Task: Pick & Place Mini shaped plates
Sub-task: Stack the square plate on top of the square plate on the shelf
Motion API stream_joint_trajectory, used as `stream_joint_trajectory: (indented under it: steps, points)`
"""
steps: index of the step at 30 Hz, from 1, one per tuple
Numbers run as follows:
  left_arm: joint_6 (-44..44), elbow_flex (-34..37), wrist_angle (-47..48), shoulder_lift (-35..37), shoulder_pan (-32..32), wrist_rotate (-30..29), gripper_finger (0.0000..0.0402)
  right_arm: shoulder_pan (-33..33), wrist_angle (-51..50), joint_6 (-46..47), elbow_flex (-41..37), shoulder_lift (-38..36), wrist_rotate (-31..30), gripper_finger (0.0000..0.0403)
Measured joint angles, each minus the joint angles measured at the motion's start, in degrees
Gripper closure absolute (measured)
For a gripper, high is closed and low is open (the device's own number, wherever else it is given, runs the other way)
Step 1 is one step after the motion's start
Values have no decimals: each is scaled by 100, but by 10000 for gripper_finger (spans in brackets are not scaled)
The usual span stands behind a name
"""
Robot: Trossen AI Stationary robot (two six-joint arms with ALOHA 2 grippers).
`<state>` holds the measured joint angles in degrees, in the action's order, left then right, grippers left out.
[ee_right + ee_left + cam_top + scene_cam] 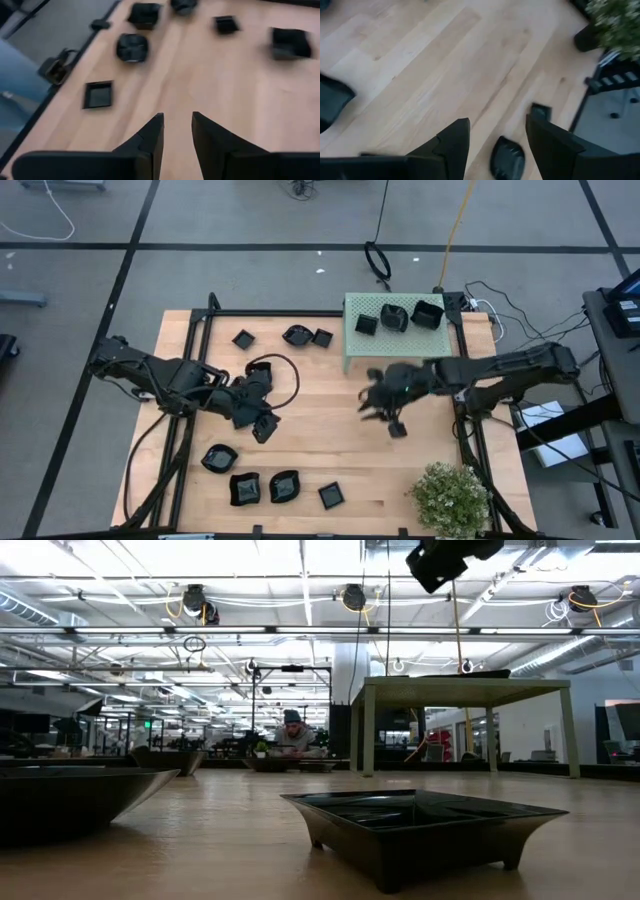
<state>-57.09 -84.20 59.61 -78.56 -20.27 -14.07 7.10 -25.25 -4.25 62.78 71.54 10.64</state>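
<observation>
Your right end effector point(383, 412) hovers mid-table, fingers parted and empty; the small square plates lie well away from it.

Table point(330, 450): pale wooden planks, smooth, with visible grain and a low sheen. Mini shaped plates point(425, 825): glossy black, seemingly plastic, reflecting the ceiling lights. Perforated box point(352, 340): pale green, matt. Gripper fingers point(150, 137): dark, matt. Plant point(450, 495): fine, rough foliage.
</observation>
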Motion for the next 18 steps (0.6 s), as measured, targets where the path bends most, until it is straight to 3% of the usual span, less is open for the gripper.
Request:
stream_joint_trajectory:
  steps: [10, 18]
  points:
    - [975, 6, -954, 142, 31, -69, 204, 734, 1538, 361, 1, 1074, 292, 314]
    - [1241, 4, -749, 1043, -288, -413, 204, 1195, 2180, 1489, 4, 2036, 270, 314]
